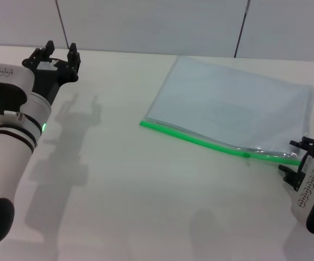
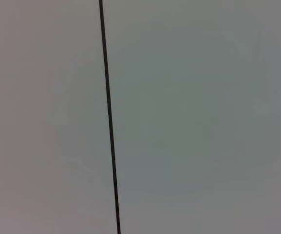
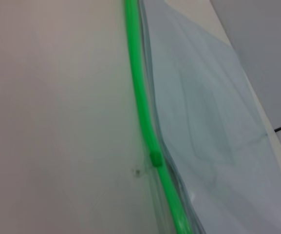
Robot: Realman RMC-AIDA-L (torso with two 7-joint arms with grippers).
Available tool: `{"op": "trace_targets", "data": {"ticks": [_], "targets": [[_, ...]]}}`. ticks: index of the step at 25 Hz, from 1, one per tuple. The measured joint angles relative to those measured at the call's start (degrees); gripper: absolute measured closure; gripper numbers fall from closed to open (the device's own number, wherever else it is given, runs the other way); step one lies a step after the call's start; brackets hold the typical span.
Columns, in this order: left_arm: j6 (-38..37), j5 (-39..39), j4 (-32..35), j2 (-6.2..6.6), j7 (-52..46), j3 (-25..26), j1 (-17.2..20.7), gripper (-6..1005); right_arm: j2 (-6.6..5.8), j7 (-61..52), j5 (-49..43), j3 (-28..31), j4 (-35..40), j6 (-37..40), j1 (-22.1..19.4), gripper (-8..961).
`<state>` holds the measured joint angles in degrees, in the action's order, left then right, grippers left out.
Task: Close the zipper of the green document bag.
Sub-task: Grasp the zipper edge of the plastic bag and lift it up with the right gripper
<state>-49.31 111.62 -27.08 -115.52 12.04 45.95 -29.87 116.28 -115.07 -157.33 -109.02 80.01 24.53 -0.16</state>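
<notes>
1. Translucent bluish-grey plastic is what the green document bag (image 1: 233, 106) is made of; it is laid flat on the white worktop (image 1: 124, 185), over on the robot's right, with its bright green edge turned toward the robot.
2. Along that edge the zipper (image 1: 200, 140) is seen, and its tiny slider (image 1: 247, 155) is parked close to the right-hand end, so most of the strip is judged to be left to run. Whether the track is already sealed past the slider can't be told.
3. At that same end the right claw (image 1: 298, 163) is found, right next to the strip; it's partly open.
4. Far off at the back left, the left claw (image 1: 59, 54) is held up in the air, fingers spread and nothing gripped.
5. Only in the right wrist view is the slider (image 3: 156, 159) shown up close. Nothing but a plain wall panel with a dark seam (image 2: 108, 117) is given by the left wrist view.
</notes>
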Motion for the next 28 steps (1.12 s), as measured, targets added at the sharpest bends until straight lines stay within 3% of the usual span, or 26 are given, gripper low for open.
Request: {"op": "trace_targets", "data": {"ticks": [28], "targets": [[0.0,0.0,0.2,-0.15,0.0,0.4,-0.3,503,0.0,-1.5,-0.8,0.7,-3.6,-0.7,2.8,380]]}}
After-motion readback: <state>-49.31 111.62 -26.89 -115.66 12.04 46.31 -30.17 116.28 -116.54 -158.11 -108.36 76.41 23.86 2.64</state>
